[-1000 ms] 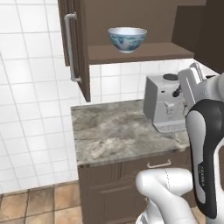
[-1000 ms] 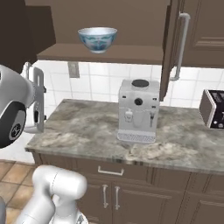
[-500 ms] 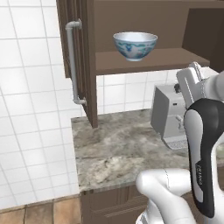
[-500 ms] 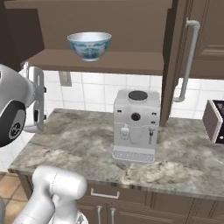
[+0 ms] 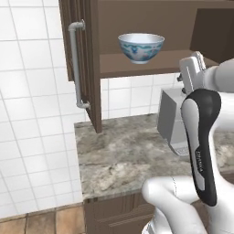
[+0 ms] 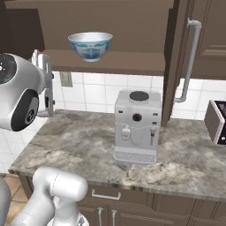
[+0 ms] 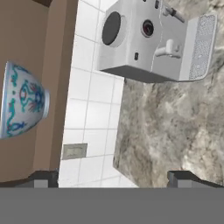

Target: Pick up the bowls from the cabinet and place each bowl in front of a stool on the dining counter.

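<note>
A white bowl with a blue floral pattern stands upright on the shelf board of the dark brown wall cabinet. My gripper is open, with nothing between its fingertips. It hangs in front of the shelf and a little below it, well short of the bowl. The hand view is rolled, so the bowl lies on its side at the left edge. The olive-grey bowl and the dining counter are out of view.
A white coffee machine stands on the marbled wall counter under the shelf. Open cabinet doors with silver handles flank the shelf. A dark appliance sits at the far right.
The whole picture has shifted and grown: the base has driven closer to the cabinet, so the bowl and shelf look nearer. The gripper stays open.
</note>
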